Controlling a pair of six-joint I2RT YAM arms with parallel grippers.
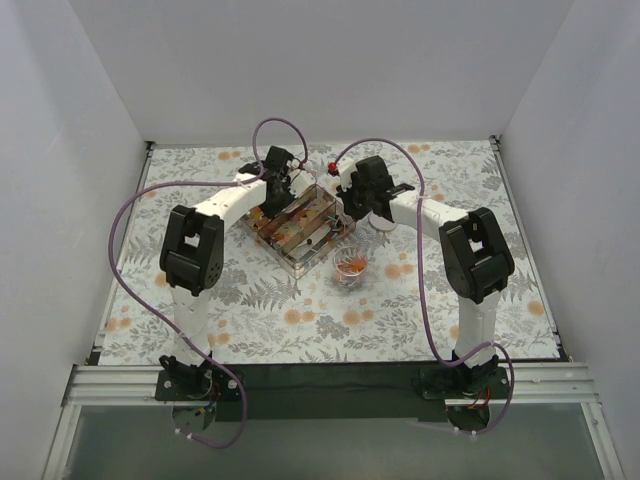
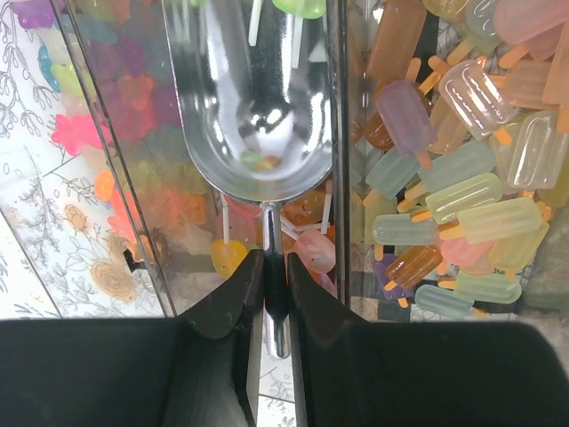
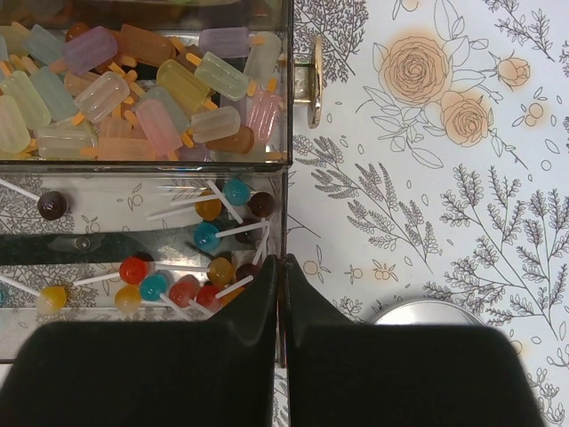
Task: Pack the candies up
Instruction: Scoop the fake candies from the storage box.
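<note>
Acrylic, clear and hard-edged, forms the compartmented box [image 1: 300, 228] at the middle of the table. Its thin walls sort the candies [image 2: 462, 187] by kind. Translucent pastel ones shaped like ice lollies on short sticks fill one bay. Small glossy ball lollipops [image 3: 209, 236] in red, blue, orange and yellow, on thin white sticks, lie in the next. The left gripper [image 2: 274, 260] has its black fingers pressed onto the slim handle of a polished metal scoop [image 2: 253, 107]. The scoop's rounded, mirror-bright bowl sits inside a bay, above a few lollipops. Whether the coloured specks in it are sweets or reflections I cannot tell. The right gripper [image 3: 283, 267] has its fingers drawn together on the box's outer wall beside the lollipop bay, below a small brass-coloured latch [image 3: 313, 80]. A small clear round cup [image 1: 350, 265] holding orange-toned sweets stands just beside the box's near corner. A pale tablecloth [image 1: 450, 180] printed with grey ferns and orange flowers lies flat under everything. Plain white walls [image 1: 320, 60] close three sides. Open cloth lies left, right and nearer the arm bases, and the box is well apart from every table edge.
</note>
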